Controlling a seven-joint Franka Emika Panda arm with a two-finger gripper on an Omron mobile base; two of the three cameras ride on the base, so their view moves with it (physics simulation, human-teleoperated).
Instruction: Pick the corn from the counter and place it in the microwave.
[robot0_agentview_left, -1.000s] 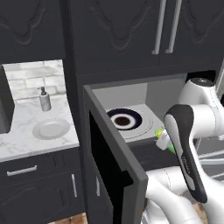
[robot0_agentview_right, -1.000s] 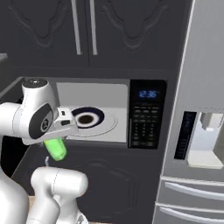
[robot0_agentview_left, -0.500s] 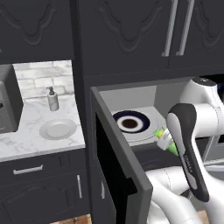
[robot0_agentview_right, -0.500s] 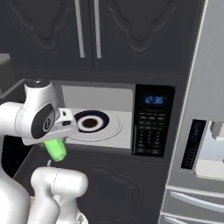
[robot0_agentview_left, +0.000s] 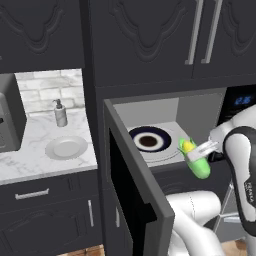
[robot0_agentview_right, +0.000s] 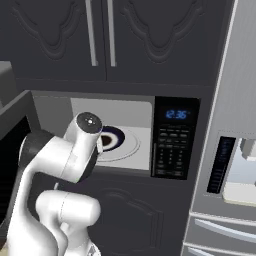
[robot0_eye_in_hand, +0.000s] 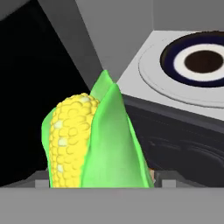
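corn (robot0_agentview_left: 195, 157): held in the air just outside the microwave's front edge, right of the open door, yellow tip toward the cavity, so it can go in lengthwise.
gripper (robot0_agentview_left: 206, 148): clenched around the corn's middle.
microwave (robot0_agentview_left: 197, 112): door swung wide, plate (robot0_agentview_left: 148, 140) on the turntable waiting.
counter (robot0_agentview_left: 30, 155): left of the microwave, carrying a white dish and soap bottle.

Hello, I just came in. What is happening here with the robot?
The white robot arm's gripper holds the green-husked corn cob with yellow kernels in the air, just in front of the open black built-in microwave. The corn is not inside yet. The microwave door stands wide open, and the dark-ringed plate on the turntable is bare. A round white plate sits on the marble counter.
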